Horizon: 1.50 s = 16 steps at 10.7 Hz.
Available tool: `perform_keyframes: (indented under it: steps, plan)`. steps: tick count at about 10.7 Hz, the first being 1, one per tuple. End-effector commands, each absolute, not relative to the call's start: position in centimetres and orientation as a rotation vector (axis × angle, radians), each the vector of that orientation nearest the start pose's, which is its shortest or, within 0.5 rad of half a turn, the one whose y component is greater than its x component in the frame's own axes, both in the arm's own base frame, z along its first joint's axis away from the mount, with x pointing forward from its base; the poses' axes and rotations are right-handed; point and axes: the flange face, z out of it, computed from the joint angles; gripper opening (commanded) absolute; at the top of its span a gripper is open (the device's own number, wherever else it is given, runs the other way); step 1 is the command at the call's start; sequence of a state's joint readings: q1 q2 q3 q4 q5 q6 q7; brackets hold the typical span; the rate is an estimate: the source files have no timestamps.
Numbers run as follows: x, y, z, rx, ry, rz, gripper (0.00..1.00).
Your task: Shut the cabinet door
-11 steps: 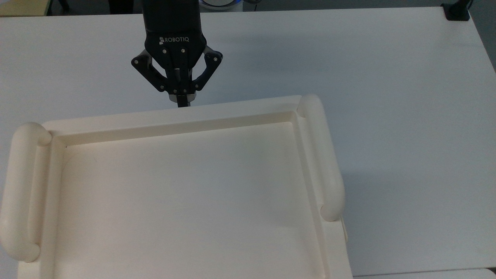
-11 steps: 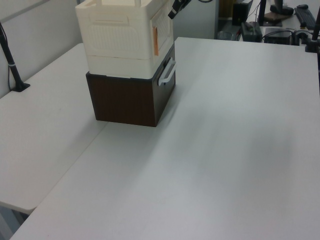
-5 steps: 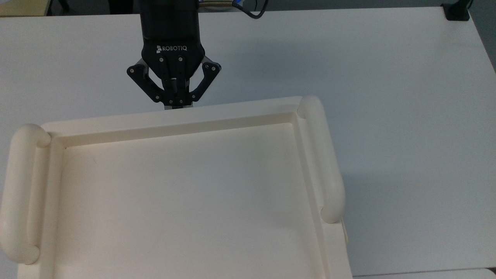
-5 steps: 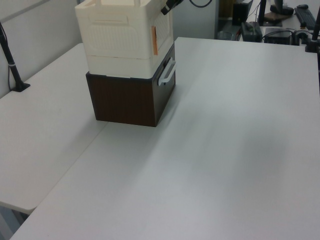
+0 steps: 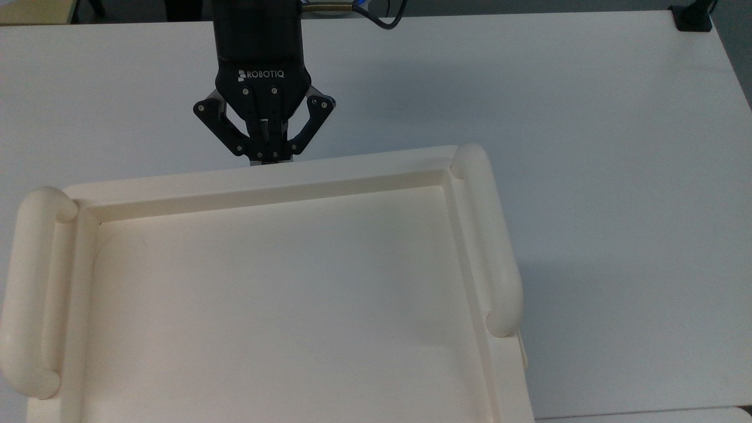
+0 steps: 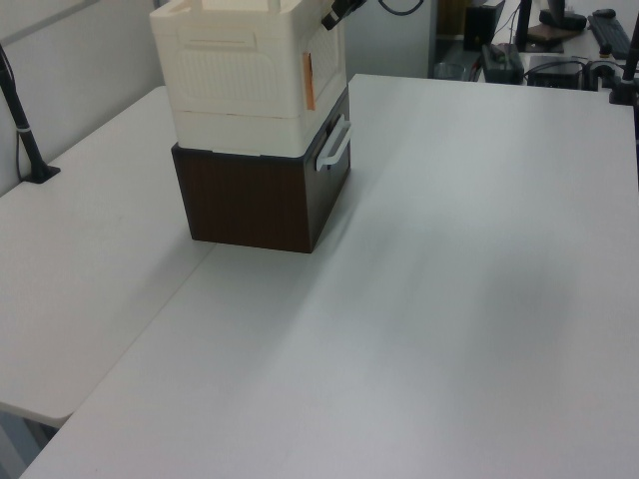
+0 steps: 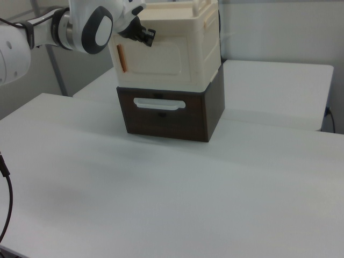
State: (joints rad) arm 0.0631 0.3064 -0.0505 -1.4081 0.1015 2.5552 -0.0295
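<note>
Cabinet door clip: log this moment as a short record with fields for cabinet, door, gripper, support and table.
cabinet: cream unit with tray-like top
door: front panel flush with the cabinet front, looks closed
gripper: shut, at the cabinet's front upper edge, holding nothing
support: dark brown box with a white handle, under the cabinet
table: white

The gripper (image 5: 269, 157) is matte black, with white ROBOTIQ lettering on its blocky body, small silver screws dotting the angled finger linkages and a dark cable looping behind, while in the right view the arm (image 7: 80, 24) is glossy white with rounded grey joint caps
</note>
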Motion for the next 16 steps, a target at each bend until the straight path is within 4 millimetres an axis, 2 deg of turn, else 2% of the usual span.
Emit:
perform_keyframes:
  steps: [1,3,4,7,8,10,11,12,13,14,15,16]
  plan:
    - [69.1,2.2,59.3,-2.924,-0.061,-0.961,0.00]
    - [67.1,2.7,58.3,-3.023,-0.108,-0.649,0.00]
    - [66.0,3.7,57.7,-3.055,-0.144,-0.495,0.00]
    - [62.1,3.9,58.3,-3.117,-0.169,-0.143,0.00]
    - [60.8,3.8,58.7,-3.136,-0.176,-0.052,0.00]
    - [58.6,4.9,58.7,-3.243,-0.257,0.082,0.00]
    - [57.3,4.7,58.6,-3.267,-0.254,0.099,0.00]
    - [56.3,4.3,58.8,-3.264,-0.231,0.104,0.04]
    - [55.5,4.5,59.2,-3.259,-0.224,0.110,0.32]
    - [54.9,4.6,59.3,-3.261,-0.206,0.118,0.66]
    - [54.4,4.5,59.9,-3.260,-0.189,0.113,0.86]
    - [54.3,4.6,60.0,-3.257,-0.188,0.115,1.00]
